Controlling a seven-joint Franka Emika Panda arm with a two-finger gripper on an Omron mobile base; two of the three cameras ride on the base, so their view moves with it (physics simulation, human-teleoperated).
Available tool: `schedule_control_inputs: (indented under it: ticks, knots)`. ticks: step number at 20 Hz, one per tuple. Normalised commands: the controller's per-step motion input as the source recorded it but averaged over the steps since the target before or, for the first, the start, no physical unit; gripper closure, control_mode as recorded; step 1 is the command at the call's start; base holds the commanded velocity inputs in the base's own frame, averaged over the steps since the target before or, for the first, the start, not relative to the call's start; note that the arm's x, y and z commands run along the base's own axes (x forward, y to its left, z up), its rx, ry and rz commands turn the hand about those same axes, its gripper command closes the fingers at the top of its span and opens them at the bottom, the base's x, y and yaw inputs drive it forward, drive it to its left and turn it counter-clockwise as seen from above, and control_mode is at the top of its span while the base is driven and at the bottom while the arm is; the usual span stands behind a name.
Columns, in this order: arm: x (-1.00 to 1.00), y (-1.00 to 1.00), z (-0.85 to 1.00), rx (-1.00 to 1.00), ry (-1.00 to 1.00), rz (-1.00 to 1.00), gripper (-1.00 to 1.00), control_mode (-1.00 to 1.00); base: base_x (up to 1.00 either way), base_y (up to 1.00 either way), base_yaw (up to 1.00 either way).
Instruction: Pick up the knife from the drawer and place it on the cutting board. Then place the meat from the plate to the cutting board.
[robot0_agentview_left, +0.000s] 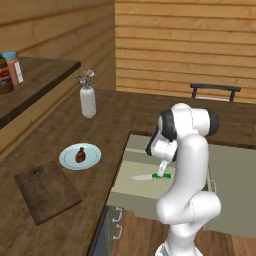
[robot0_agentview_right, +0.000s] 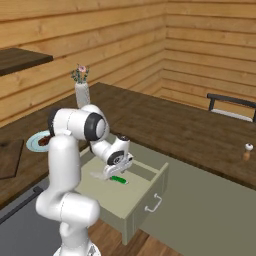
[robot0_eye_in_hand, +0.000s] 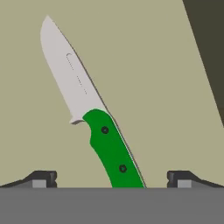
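Knife (robot0_eye_in_hand: 94, 118) handle end cut off at bottom of hand view; blade fully seen. In left base view arm is just right of green handle, and gripper (robot0_agentview_left: 161, 174) fingertips too small to tell if touching it. Drawer (robot0_agentview_left: 131, 192) right side hidden behind arm there. Plate (robot0_agentview_right: 33, 142) partly behind arm in right base view, meat (robot0_agentview_right: 45, 141) barely seen. Cutting board (robot0_agentview_right: 10, 157) cut by left edge. Jar labels on shelf (robot0_agentview_left: 35, 80) blurred, unreadable.
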Motion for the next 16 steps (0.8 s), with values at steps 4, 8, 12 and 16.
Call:
schedule_control_inputs:
  ticks: [4, 8, 12, 16]
  knots:
    - [0.15, -0.02, -0.44, 0.00, 0.03, 0.00, -1.00, -1.00, 0.00, 0.00, 0.00]
    - [0.04, 0.00, -0.45, 0.00, 0.04, 0.00, -1.00, -1.00, 0.00, 0.00, 0.00]
    - [0.00, 0.00, -0.36, 0.00, 0.05, 0.00, -1.00, -1.00, 0.00, 0.00, 0.00]
    - [0.00, 0.00, -0.24, 0.01, 0.05, 0.00, -1.00, -1.00, 0.00, 0.00, 0.00]
